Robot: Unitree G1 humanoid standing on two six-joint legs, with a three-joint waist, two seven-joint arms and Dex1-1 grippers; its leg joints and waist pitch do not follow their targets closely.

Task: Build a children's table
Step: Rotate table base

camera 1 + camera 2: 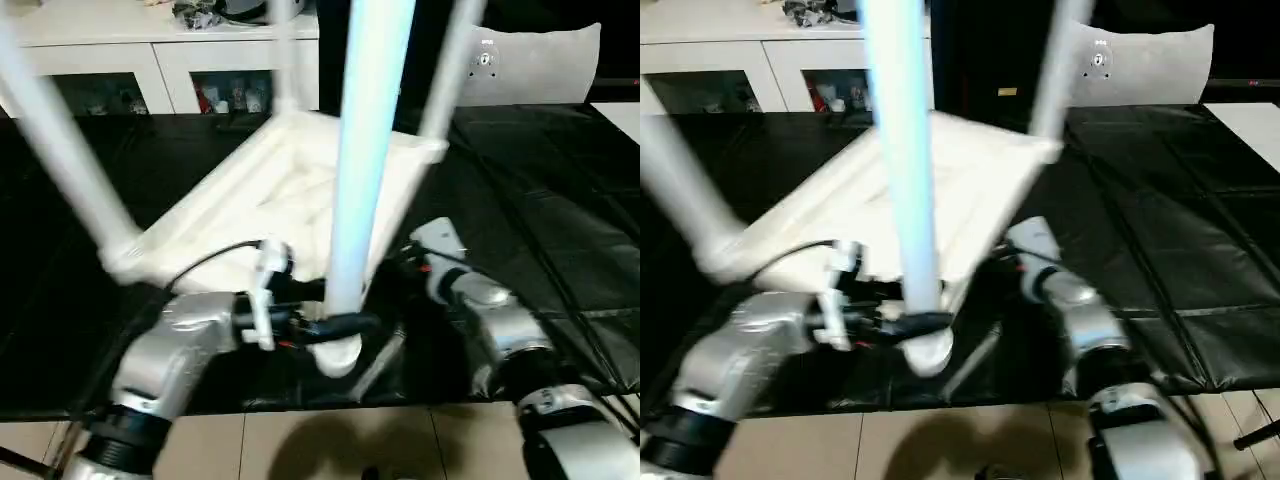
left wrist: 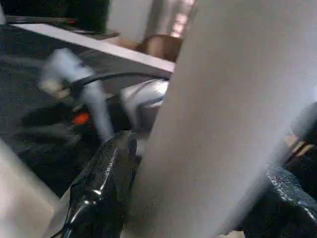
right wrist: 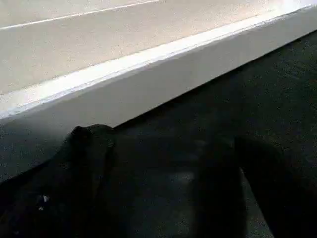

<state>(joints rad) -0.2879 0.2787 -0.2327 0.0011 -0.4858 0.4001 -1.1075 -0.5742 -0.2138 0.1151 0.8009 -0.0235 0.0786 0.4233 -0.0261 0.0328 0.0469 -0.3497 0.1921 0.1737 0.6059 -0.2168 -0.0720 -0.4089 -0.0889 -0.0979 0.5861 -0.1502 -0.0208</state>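
Head views: children's table (image 1: 290,190) lies upside down on a black mat (image 1: 560,230), legs up. Left pincer (image 1: 335,325) clamps the near leg (image 1: 365,150) just above its socket.
Left wrist: fingers (image 2: 101,188) on both sides of that leg, touching.
Right wrist: right pincer (image 3: 163,183) open, nothing between its fingers, just beside the tabletop's edge.

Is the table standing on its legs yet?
No: the tabletop lies upside down on the black mat, legs pointing up.
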